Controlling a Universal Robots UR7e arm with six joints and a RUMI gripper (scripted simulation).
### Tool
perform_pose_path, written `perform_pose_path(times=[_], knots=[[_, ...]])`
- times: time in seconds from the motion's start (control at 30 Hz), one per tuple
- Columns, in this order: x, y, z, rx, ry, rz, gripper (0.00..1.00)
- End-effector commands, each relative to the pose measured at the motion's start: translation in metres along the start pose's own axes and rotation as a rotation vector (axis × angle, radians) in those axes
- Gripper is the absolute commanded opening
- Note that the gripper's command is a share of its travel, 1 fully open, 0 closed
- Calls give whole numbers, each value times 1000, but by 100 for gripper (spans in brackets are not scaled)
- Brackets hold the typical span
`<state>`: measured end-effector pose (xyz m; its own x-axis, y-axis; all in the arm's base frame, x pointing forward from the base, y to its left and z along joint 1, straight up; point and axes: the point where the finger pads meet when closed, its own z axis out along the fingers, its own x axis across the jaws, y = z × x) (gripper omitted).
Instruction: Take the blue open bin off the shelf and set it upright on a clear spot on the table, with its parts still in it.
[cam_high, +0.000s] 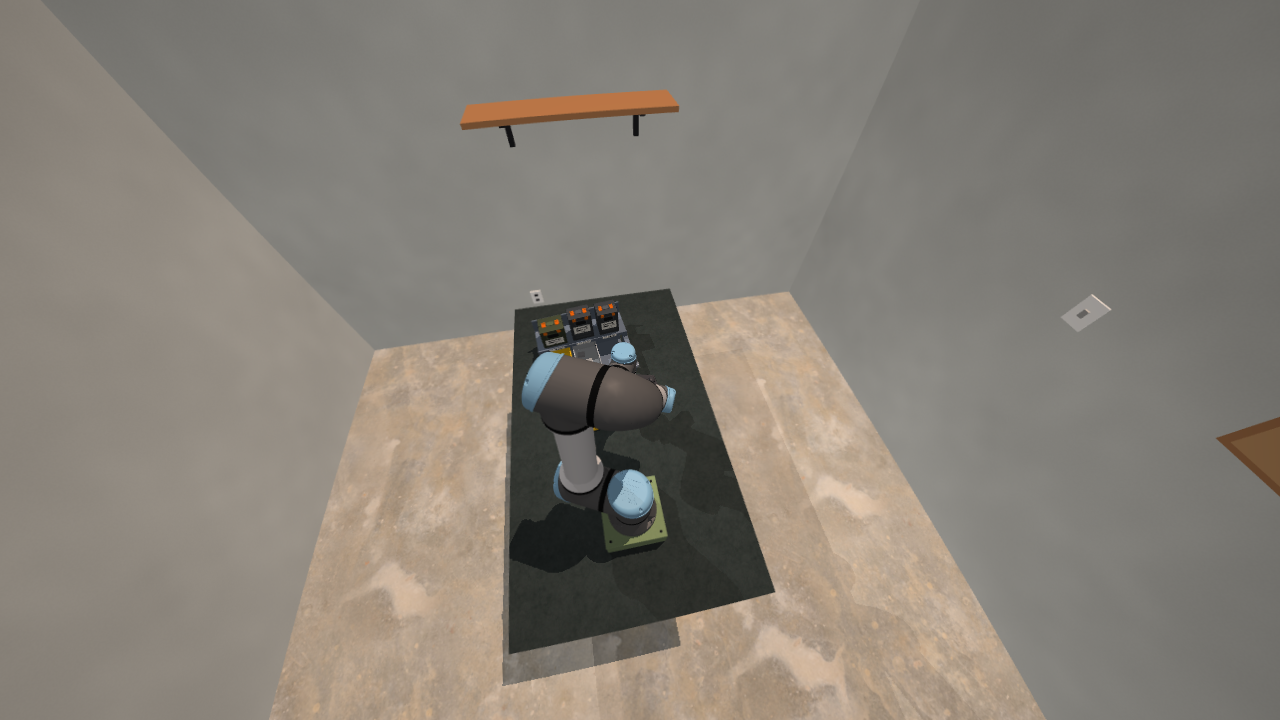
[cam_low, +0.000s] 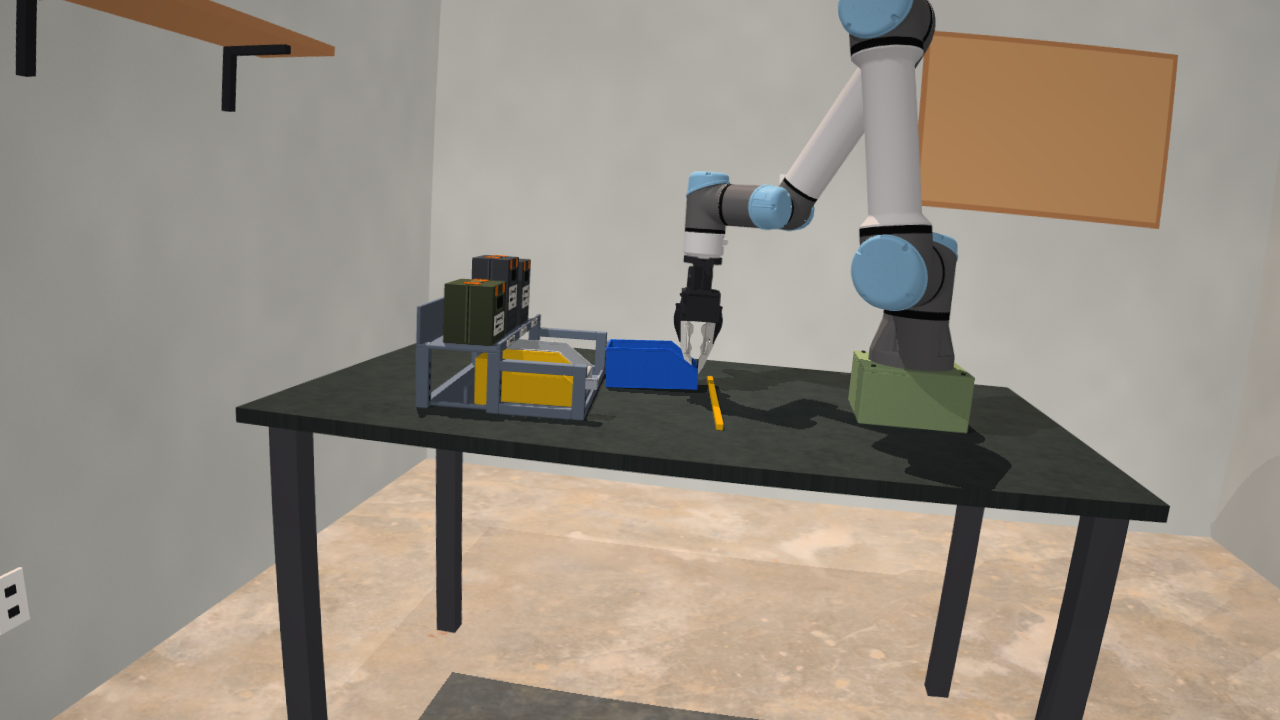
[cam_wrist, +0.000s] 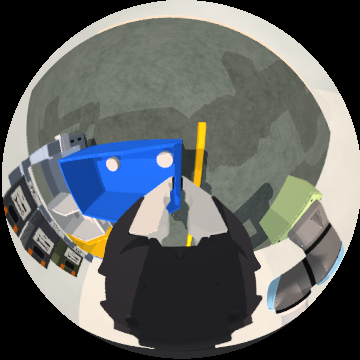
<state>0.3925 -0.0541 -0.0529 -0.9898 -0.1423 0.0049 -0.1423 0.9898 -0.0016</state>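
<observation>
The blue open bin (cam_low: 650, 364) sits upright on the black table just right of the grey shelf rack (cam_low: 505, 371). In the wrist view the blue bin (cam_wrist: 125, 177) holds two small white round parts (cam_wrist: 164, 159). My gripper (cam_low: 697, 350) points straight down at the bin's right end and is shut on its thin end wall (cam_wrist: 174, 192). In the overhead view the arm (cam_high: 590, 394) hides the bin and the gripper.
A yellow bin (cam_low: 528, 377) sits in the rack's lower level, and dark battery-like boxes (cam_low: 487, 300) stand on its top. A thin yellow stick (cam_low: 714, 402) lies on the table right of the blue bin. The arm's green base block (cam_low: 910, 391) stands further right.
</observation>
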Motion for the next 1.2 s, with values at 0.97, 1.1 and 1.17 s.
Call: perform_pose_path(times=[0.97,1.1,1.17], knots=[[0,0,6,1,-1,0,0],[0,0,6,1,-1,0,0],[0,0,6,1,-1,0,0]])
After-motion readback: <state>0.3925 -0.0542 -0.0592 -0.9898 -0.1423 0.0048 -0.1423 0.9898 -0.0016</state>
